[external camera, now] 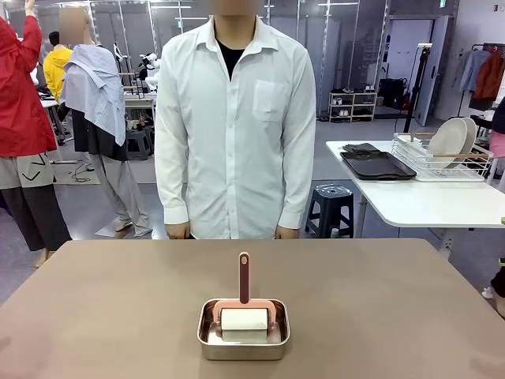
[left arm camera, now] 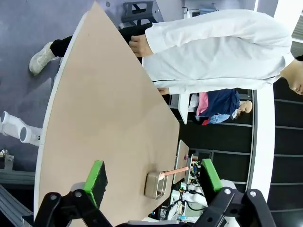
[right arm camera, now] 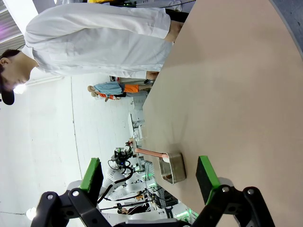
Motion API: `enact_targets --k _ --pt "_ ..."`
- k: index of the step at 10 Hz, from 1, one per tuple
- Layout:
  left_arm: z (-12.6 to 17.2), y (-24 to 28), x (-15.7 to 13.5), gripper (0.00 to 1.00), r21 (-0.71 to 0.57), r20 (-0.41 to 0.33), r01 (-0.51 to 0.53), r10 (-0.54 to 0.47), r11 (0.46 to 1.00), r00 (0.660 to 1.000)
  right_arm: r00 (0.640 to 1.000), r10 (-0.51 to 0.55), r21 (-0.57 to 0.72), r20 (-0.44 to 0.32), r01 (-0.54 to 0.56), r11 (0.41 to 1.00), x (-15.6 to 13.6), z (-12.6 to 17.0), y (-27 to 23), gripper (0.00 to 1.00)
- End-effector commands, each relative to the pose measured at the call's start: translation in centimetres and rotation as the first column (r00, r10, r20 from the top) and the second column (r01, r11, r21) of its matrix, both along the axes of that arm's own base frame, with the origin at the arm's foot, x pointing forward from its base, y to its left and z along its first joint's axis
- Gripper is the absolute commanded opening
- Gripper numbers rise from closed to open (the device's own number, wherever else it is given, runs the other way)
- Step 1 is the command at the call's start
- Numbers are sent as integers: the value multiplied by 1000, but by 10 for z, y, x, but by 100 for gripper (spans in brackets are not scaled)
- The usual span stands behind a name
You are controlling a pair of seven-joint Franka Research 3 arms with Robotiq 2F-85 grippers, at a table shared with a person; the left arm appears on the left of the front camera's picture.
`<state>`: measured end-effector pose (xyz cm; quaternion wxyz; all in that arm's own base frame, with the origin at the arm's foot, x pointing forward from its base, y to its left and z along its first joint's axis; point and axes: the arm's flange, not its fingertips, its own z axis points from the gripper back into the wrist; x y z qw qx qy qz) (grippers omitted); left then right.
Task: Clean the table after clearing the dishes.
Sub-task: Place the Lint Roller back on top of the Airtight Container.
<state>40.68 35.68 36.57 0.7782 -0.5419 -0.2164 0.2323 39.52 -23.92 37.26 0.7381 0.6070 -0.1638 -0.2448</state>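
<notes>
From the front, the roller [external camera: 244, 316] lies in a steel pan [external camera: 243, 345] on the bare tabletop [external camera: 379, 292], handle pointing toward the person [external camera: 234, 118]. The left pincer [left arm camera: 151, 182] gapes empty, pan ahead. The right pincer [right arm camera: 149, 177] likewise; neither arm seems nearer.

The wide taupe matte table [external camera: 118, 300] is bare all around the small steel rectangular pan [external camera: 243, 339], whose pink-handled white roller [external camera: 244, 312] stands up at the near middle.

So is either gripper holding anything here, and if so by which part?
Nothing is held. The left gripper and right gripper are both open and empty; the lint roller sits untouched in the steel pan.
</notes>
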Motion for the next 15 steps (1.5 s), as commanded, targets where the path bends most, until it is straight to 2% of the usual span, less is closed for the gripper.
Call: enact_targets --k 1,3,4,15 --pt "1 -5 15 100 -6 -3 51 -51 999 999 1000 14 -8 13 -13 1000 -3 1 1 100" --pt "-3 -9 22 100 -41 -18 46 -47 998 999 1000 14 -8 13 -13 1000 -3 1 1 100" --pt "-3 -8 15 100 0 -2 32 -32 999 999 1000 14 -8 13 -13 1000 -3 1 1 100" --pt "-3 -8 15 100 0 -2 32 -32 999 999 1000 14 -8 13 -13 1000 -3 1 1 100"
